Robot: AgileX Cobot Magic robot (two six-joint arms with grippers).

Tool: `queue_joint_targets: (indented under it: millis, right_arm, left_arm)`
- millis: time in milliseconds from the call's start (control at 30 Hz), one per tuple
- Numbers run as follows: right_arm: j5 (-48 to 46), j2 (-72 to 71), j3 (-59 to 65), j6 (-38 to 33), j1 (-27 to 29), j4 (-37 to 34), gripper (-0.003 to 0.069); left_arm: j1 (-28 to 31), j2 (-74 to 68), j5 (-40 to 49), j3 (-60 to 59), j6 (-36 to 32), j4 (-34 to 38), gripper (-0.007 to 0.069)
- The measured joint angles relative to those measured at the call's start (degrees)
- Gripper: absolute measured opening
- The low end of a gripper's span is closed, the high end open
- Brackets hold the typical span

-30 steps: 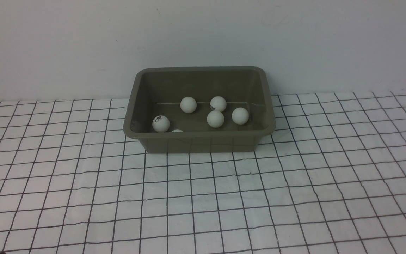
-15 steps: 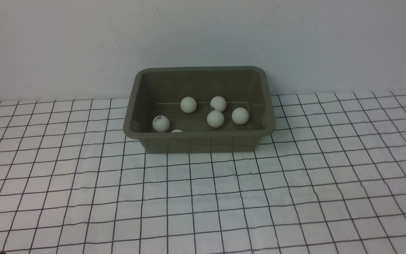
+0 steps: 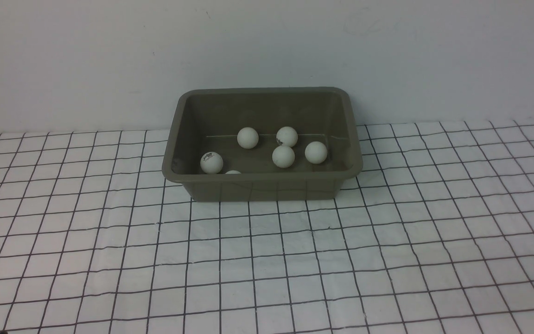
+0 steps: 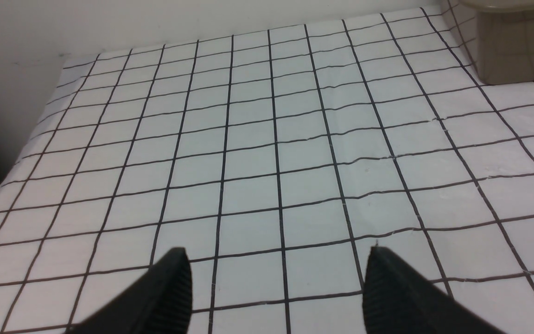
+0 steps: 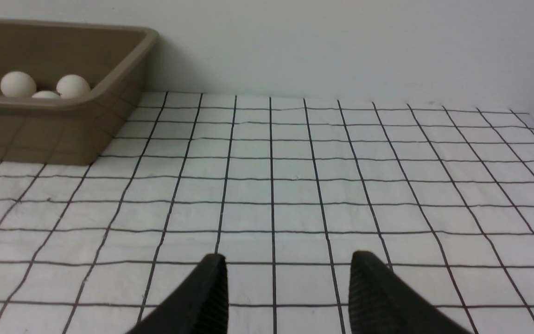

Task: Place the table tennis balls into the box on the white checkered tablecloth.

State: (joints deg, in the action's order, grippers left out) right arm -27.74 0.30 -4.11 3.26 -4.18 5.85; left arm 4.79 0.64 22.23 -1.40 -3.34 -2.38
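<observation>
Balls (image 3: 283, 156) lie in the box (image 3: 267, 185), apart from both gaping tools.

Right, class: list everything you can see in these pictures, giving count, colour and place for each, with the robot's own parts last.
Small matte table tennis balls: six, white, all inside the tub, one half hidden behind its near wall.
Rectangular plastic tub: one, olive-brown, on the cloth by the wall.
Checkered fabric tablecloth: one, white with thin black lines, covering the table.
Plain wall: pale grey, behind.
Left hand: black, open, empty, above cloth.
Right hand: black, open, empty, above cloth.
</observation>
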Motion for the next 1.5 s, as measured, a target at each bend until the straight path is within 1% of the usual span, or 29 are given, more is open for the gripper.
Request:
queue_joint_targets:
  millis: [233, 500, 933, 1500]
  right_arm:
    - [0.8, 0.0, 3.6, -0.1, 0.0, 0.3, 0.0335]
    - [2.8, -0.4, 4.9, -3.9, -0.2, 1.5, 0.0335]
    - [3.3, -1.0, 5.0, -4.2, -5.0, 1.1, 0.0335]
    - [3.3, -1.0, 5.0, -4.3, -5.1, 1.0, 0.0335]
  left_arm:
    - [0.0, 0.0, 0.0, 0.0, 0.0, 0.0, 0.0447]
    - [0.0, 0.0, 0.0, 0.0, 0.0, 0.0, 0.0447]
    - [0.0, 0.0, 0.0, 0.0, 0.0, 0.0, 0.0447]
    - [-0.1, 0.0, 0.0, 0.0, 0.0, 0.0, 0.0447]
